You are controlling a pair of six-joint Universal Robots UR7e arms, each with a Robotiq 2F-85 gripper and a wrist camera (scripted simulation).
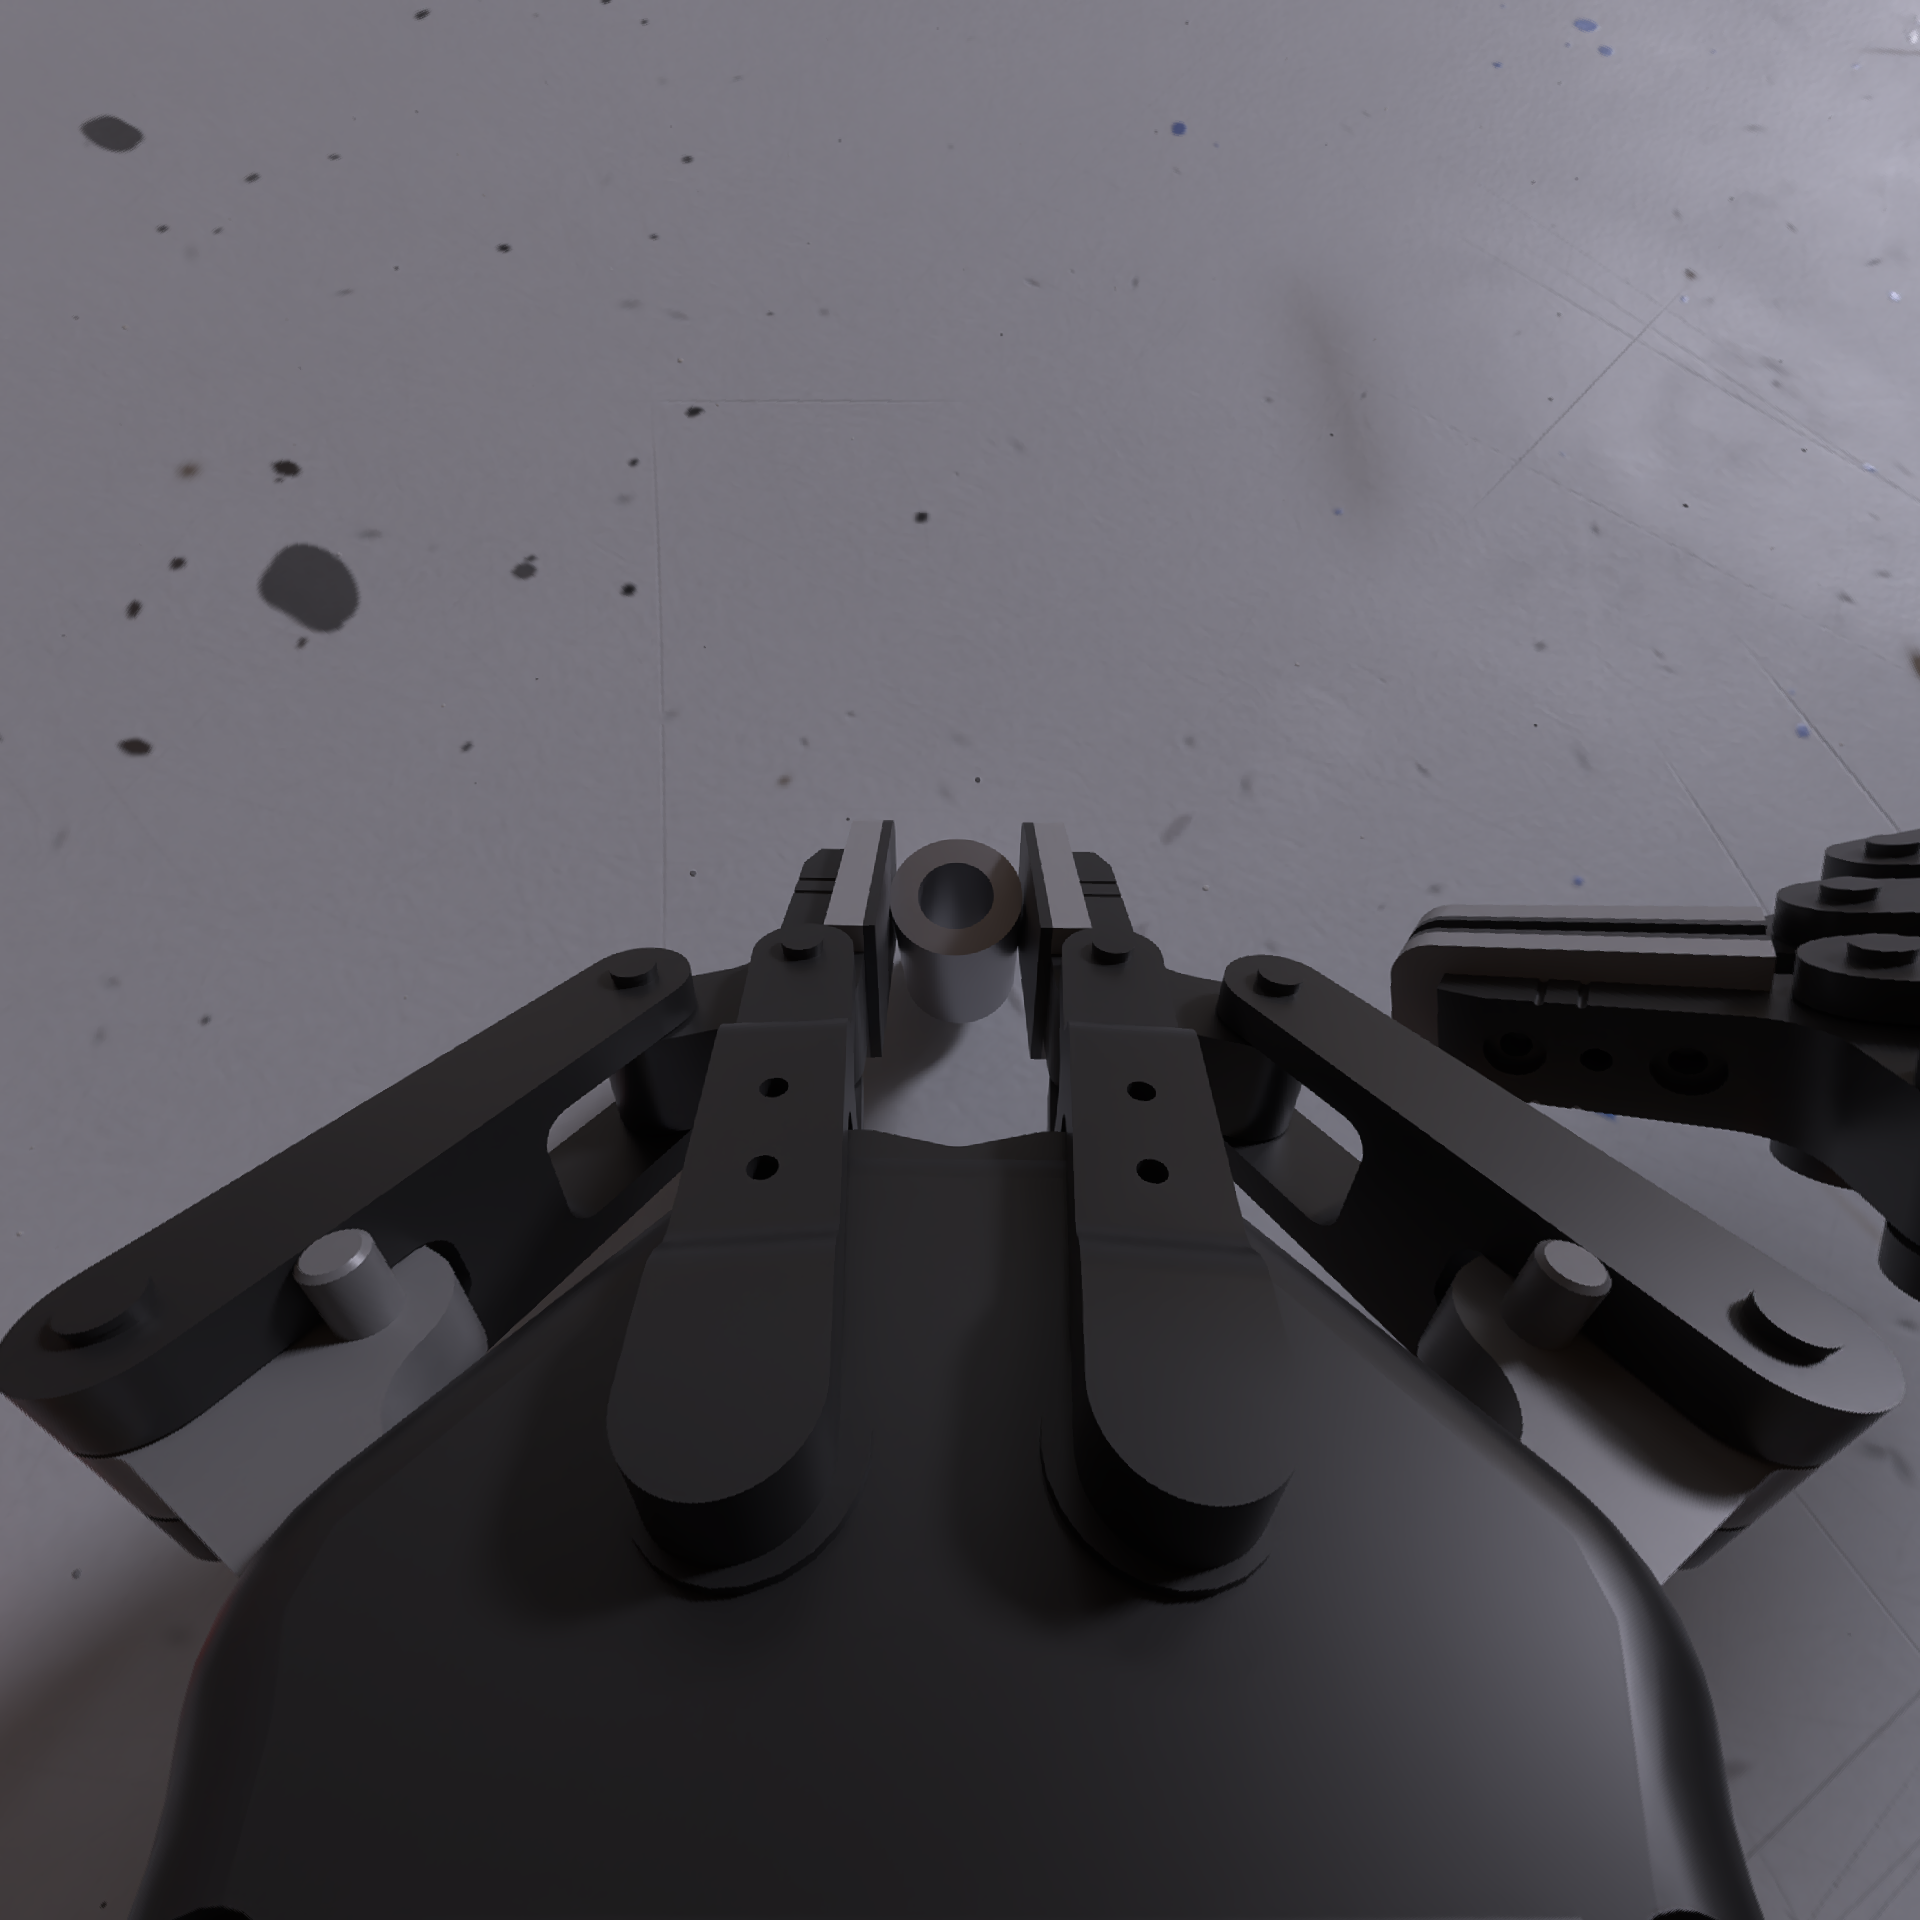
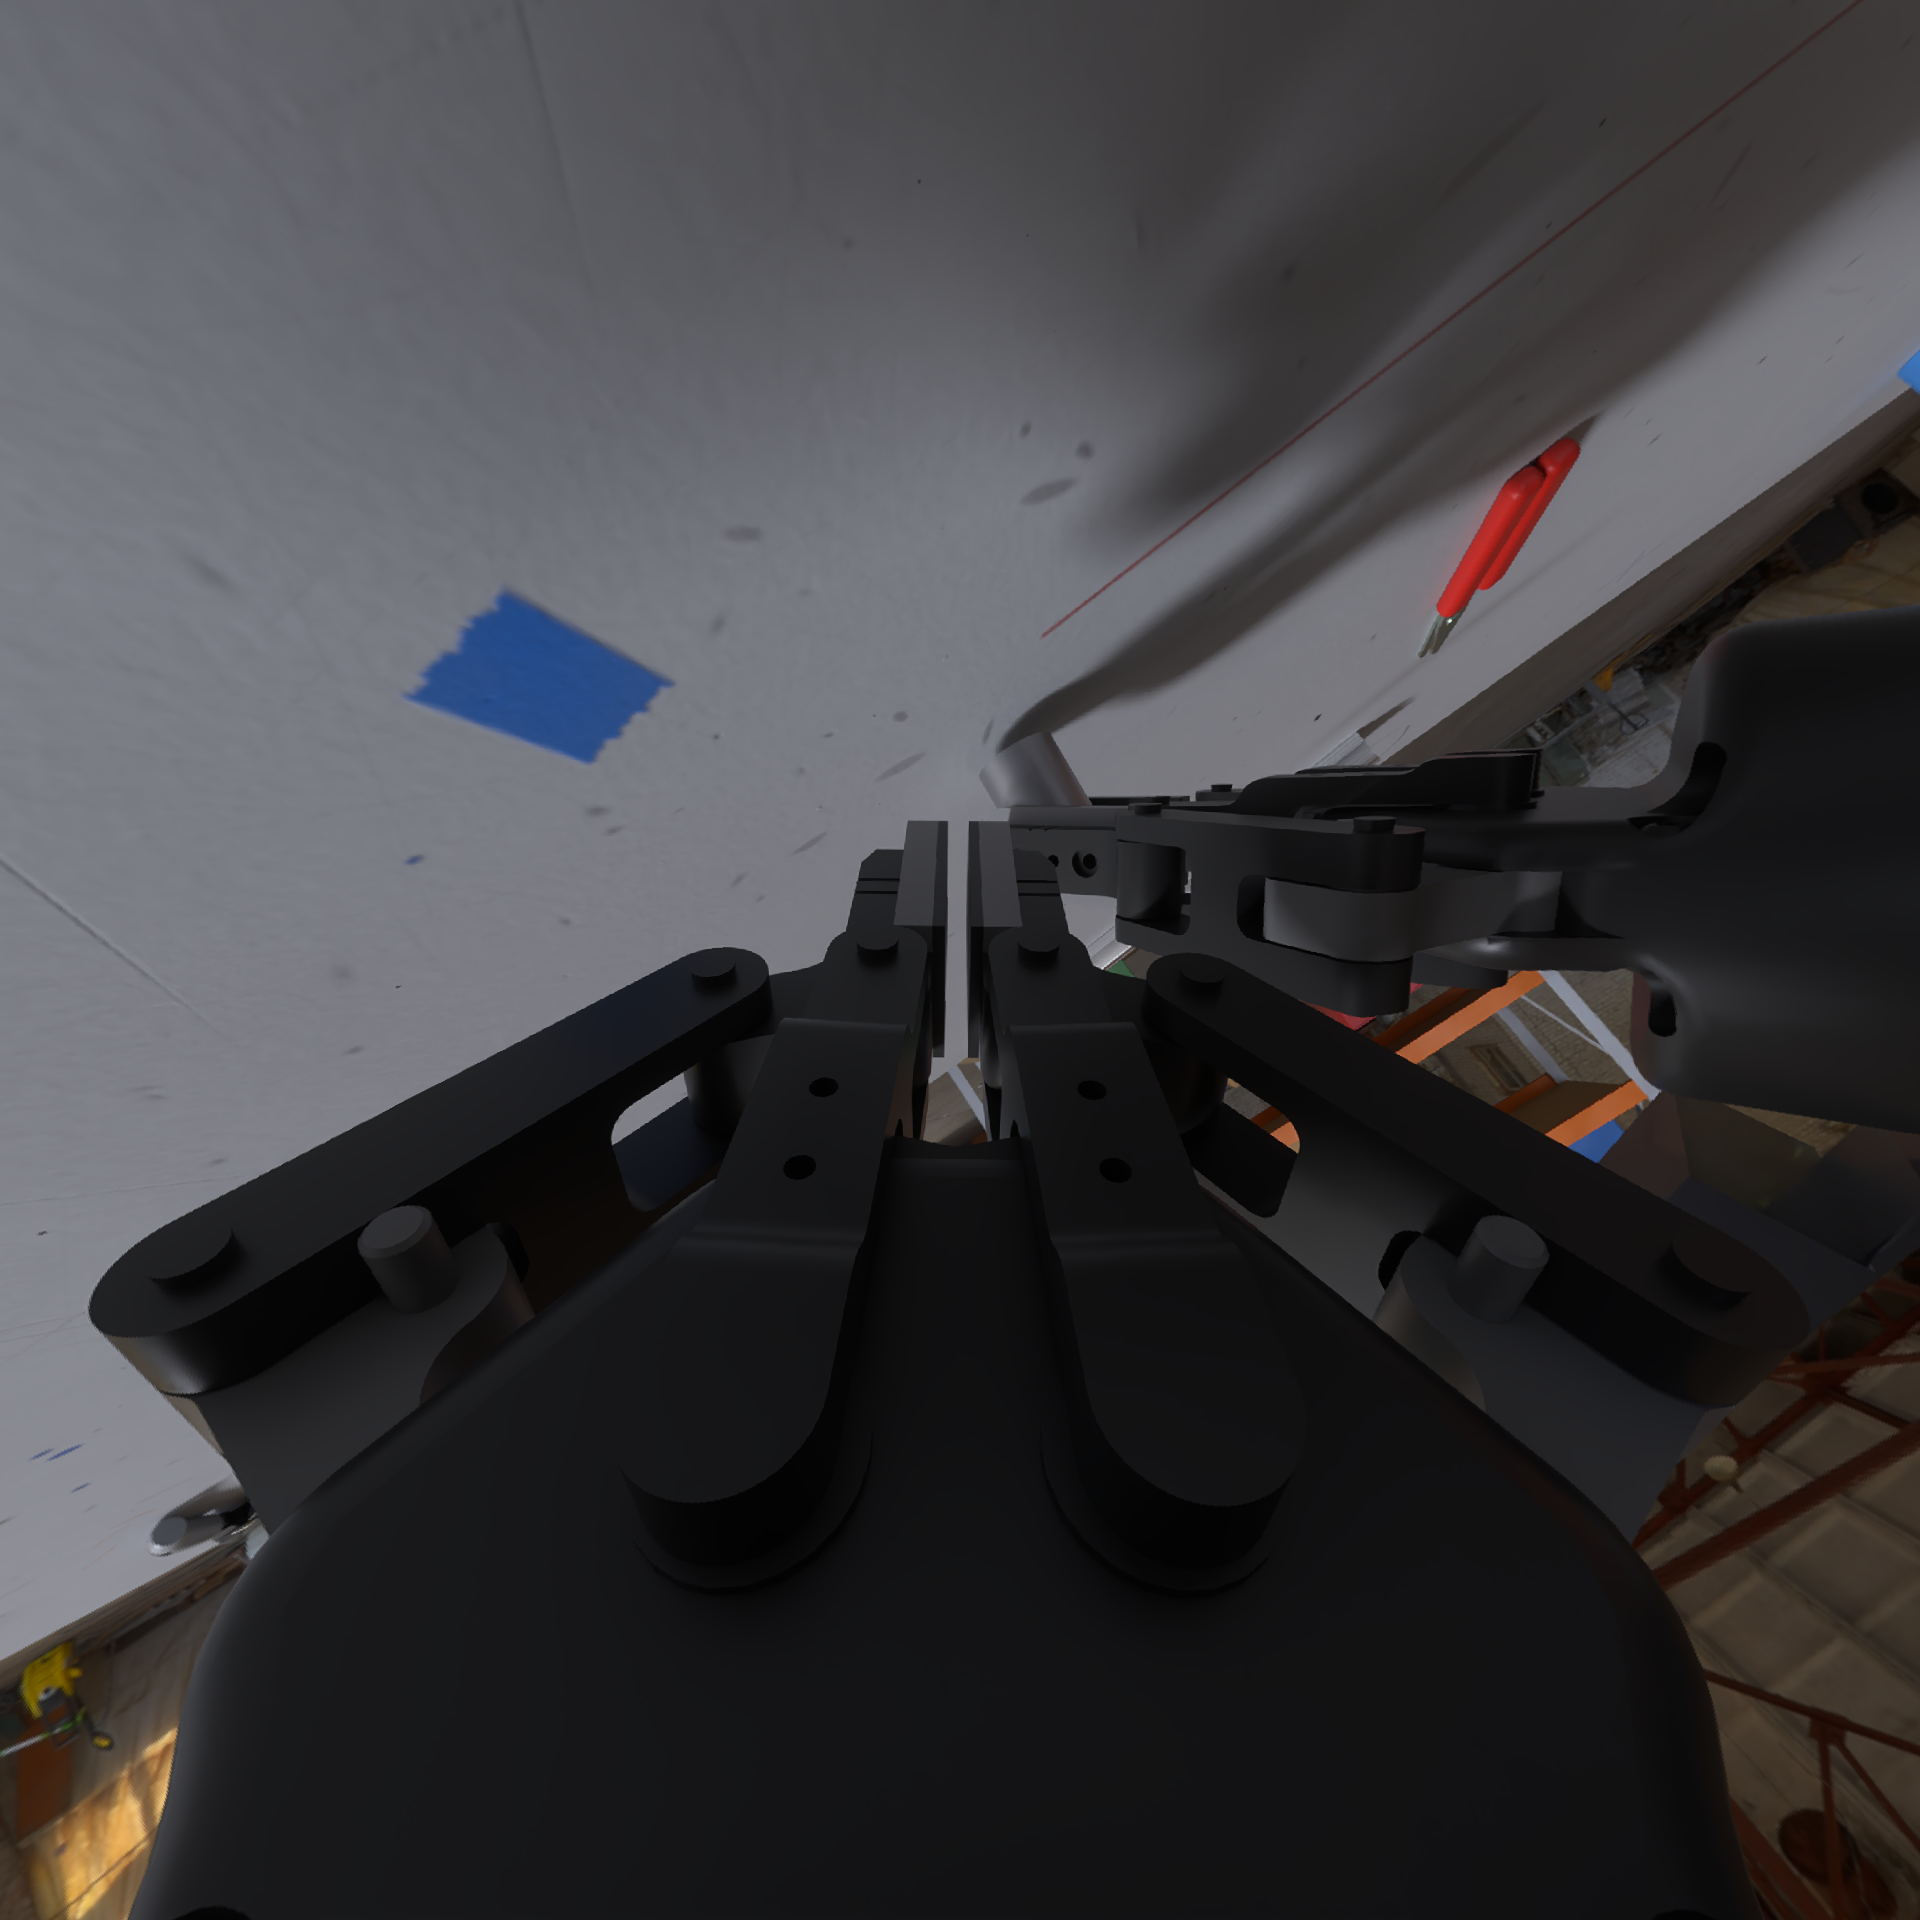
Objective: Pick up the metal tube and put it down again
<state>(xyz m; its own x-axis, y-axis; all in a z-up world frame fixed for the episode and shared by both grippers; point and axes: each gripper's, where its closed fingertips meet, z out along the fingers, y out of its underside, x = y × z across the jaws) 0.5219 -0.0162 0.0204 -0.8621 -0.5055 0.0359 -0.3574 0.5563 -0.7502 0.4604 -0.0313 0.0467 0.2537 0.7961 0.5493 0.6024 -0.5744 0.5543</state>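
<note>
The metal tube (image 1: pixel 956 925) is a short grey cylinder that stands upright, its open end toward the camera. My left gripper (image 1: pixel 958 883) is shut on it, one pad against each side. I cannot tell whether the tube rests on the grey table (image 1: pixel 935 416) or hangs just above it. In the right wrist view the tube (image 2: pixel 1023 769) shows beyond my left gripper's fingers (image 2: pixel 1070 857). My right gripper (image 2: pixel 958 862) is shut and empty, just beside the left one. It also shows at the right edge of the left wrist view (image 1: pixel 1579 977).
A red-handled tool (image 2: pixel 1507 520) lies near the table's edge (image 2: pixel 1662 582). A blue tape patch (image 2: pixel 535 675) is stuck on the table (image 2: pixel 312 312). A small metal part (image 2: pixel 197 1522) lies at the near edge. Dark specks dot the table top.
</note>
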